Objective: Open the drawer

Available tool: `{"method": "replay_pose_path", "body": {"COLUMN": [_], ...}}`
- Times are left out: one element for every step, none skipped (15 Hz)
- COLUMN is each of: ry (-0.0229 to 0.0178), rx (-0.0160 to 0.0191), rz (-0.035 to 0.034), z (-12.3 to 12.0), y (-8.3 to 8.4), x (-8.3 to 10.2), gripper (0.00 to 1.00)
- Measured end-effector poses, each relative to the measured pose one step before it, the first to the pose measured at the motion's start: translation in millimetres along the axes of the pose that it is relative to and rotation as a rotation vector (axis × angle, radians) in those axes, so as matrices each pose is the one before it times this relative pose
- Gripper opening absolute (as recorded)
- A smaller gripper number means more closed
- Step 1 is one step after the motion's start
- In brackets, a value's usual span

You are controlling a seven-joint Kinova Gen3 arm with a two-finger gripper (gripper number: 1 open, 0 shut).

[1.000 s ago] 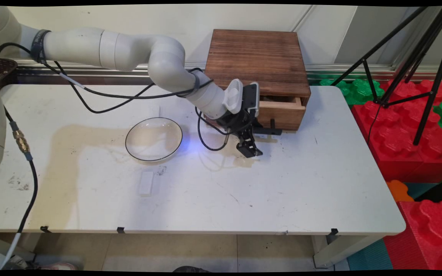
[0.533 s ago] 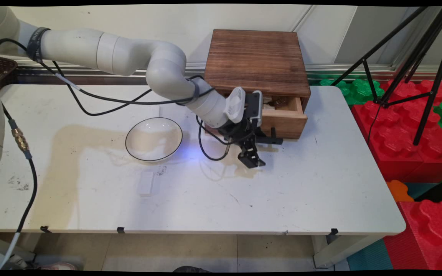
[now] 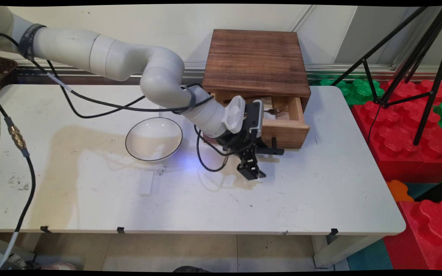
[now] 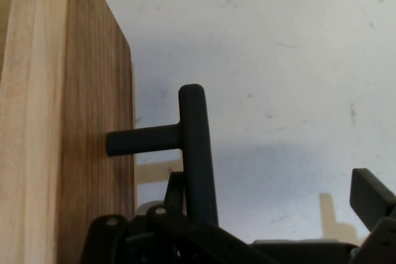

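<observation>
"Was the pincer (image 3: 251, 171) squeezing the handle (image 4: 197, 153)?"

"No, it was spread wide. The handle sat inside it, maybe for tugging. Behind it, the drawer (image 3: 285, 132) stood part open, fork (image 3: 278, 110) inside."

The main view looks down from above the table's (image 3: 205, 207) near side toward the wall; the hand view sits close against the drawer (image 4: 68, 153) front and handle (image 4: 195, 153), which both views share

On the table (image 3: 320, 199) are 1 wooden drawer box (image 3: 257, 61), 1 white bowl (image 3: 154, 138), 1 small white block (image 3: 146, 184), with 1 fork (image 3: 276, 110) in the drawer.
</observation>
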Motion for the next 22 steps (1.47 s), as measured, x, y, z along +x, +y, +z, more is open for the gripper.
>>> {"method": "replay_pose_path", "body": {"ry": [0.00107,0.00139,0.00083,0.00097,0.00079,0.00057,0.00056,0.0007,0.0007,0.00051,0.00074,0.00019,0.00085,0.00066,0.00095,0.00029,0.00056,0.00079,0.0006,0.00051,0.00083,0.00095], "rx": [-0.00524,-0.00554,-0.00435,-0.00377,-0.00366,-0.00393,-0.00381,-0.00294,-0.00543,-0.0039,-0.00388,-0.00214,-0.00439,-0.00394,-0.00419,-0.00276,-0.00441,-0.005,-0.00489,-0.00397,-0.0042,-0.00323], "rz": [0.00057,0.00129,0.00078,0.00089,0.00082,0.00108,0.00078,0.00027,0.00121,0.00138,0.00069,-0.00055,0.00077,0.00166,0.00115,0.00043,0.0008,0.00137,0.00098,0.00094,0.00077,0.00056], "z": [-1.0,-0.88,-0.84,-0.81,-0.79,-0.79,-0.76,-0.79,-1.16,-0.33,-0.79,-1.13,-0.88,-0.22,-0.79,-0.59,-0.69,-0.8,-0.78,-0.57,-0.65,-0.61], "y": [4.46,4.35,3.61,3.11,3.01,3.12,3.0,2.59,4.36,2.44,3.07,2.71,3.54,2.41,3.48,2.42,3.5,4.03,4.03,3.31,3.81,3.6], "x": [0.47,0.68,0.38,0.33,0.27,0.27,0.18,0.04,0.23,0.51,0.2,-0.3,0.32,0.56,0.46,0.14,0.29,0.29,0.19,0.13,0.21,0.22], "gripper": [1.0,1.0,1.0,1.0,1.0,1.0,1.0,1.0,1.0,1.0,1.0,1.0,1.0,1.0,1.0,1.0,1.0,1.0,1.0,1.0,1.0,1.0]}}
